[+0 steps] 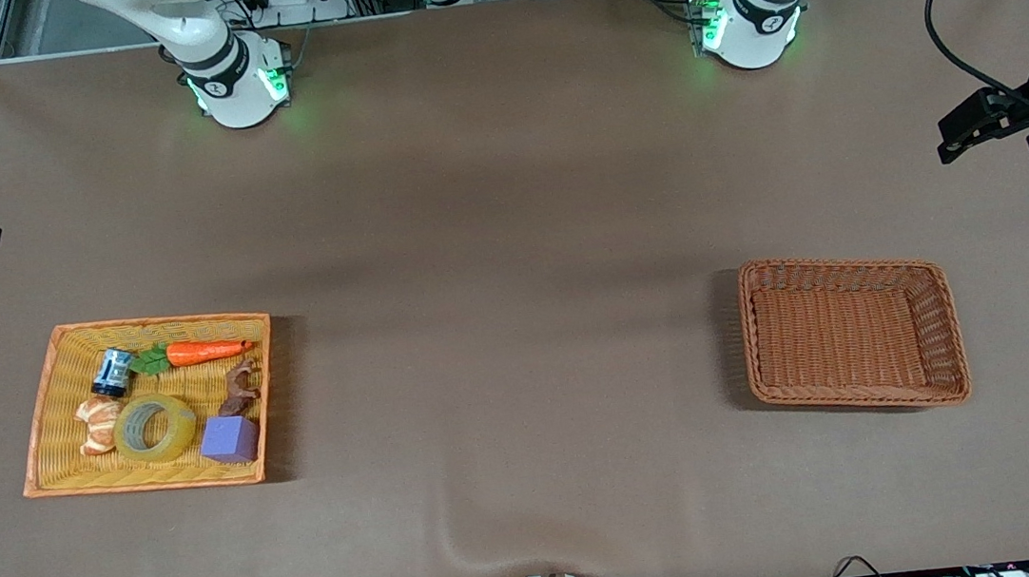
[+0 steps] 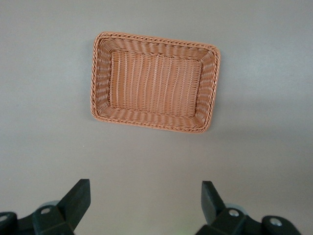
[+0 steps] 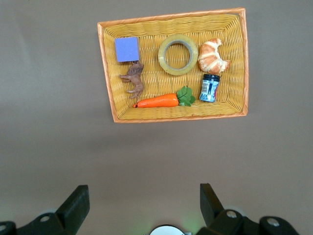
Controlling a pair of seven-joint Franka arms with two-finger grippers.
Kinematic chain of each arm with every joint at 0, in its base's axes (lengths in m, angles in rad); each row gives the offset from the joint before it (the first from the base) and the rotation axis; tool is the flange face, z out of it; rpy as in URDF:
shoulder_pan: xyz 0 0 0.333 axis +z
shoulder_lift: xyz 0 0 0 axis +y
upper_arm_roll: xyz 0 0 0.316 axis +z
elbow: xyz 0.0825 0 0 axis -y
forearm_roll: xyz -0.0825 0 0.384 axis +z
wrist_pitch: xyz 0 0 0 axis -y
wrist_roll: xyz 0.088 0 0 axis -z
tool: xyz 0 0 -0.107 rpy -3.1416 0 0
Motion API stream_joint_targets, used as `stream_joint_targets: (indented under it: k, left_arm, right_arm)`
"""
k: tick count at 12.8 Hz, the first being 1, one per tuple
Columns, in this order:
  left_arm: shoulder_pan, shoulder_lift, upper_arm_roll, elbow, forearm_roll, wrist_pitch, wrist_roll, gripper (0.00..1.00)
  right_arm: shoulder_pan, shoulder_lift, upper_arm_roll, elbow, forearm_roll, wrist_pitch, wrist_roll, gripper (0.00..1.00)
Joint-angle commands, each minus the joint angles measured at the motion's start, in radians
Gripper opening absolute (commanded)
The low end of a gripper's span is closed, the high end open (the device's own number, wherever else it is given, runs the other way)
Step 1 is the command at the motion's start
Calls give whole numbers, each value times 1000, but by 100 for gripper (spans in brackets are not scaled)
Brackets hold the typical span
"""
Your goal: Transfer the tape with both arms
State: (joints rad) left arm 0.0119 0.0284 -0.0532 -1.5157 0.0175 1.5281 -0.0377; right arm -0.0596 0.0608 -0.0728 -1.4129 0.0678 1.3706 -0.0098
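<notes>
The tape (image 1: pixel 154 428), a yellowish translucent roll with a grey-white core, lies flat in the orange-yellow basket (image 1: pixel 45 414) toward the right arm's end of the table. It sits between a croissant toy and a purple block. It also shows in the right wrist view (image 3: pixel 178 54). My right gripper (image 3: pixel 144 191) is open and empty, high over bare table between its base and that basket (image 3: pixel 106 73). My left gripper (image 2: pixel 145 188) is open and empty, high over bare table beside the brown wicker basket (image 2: pixel 213 88). Both grippers show in the front view.
The orange-yellow basket also holds a croissant toy (image 1: pixel 97 424), a purple block (image 1: pixel 229 439), a carrot (image 1: pixel 201 351), a small can (image 1: pixel 112 372) and a brown animal figure (image 1: pixel 240 386). The brown wicker basket (image 1: pixel 949 329) holds nothing. My black grippers hang at the table's ends.
</notes>
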Motion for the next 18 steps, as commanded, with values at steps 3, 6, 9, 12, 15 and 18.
stream_joint_targets:
  k: [3,6,9,12,15,18]
  left_arm:
    - [6,1,-7,14,6,-5,25,100]
    - [6,1,-7,14,6,-5,27,100]
    - [6,2,-8,12,6,-5,25,100]
    - [0,8,-8,12,4,-5,25,100]
    - [-4,12,-11,12,6,-5,21,100]
    - [8,28,-8,6,4,-5,24,100]
  right_arm:
    - [-5,-3,5,-9,6,12,2,100]
    - [-16,16,4,-8,4,33,-1,100]
    - [-22,37,-1,-5,3,41,-7,100]
    - [-10,105,1,2,4,45,-6,100]
    - [-3,178,4,5,15,148,-2,100]
    - [0,315,5,8,20,227,-158,100]
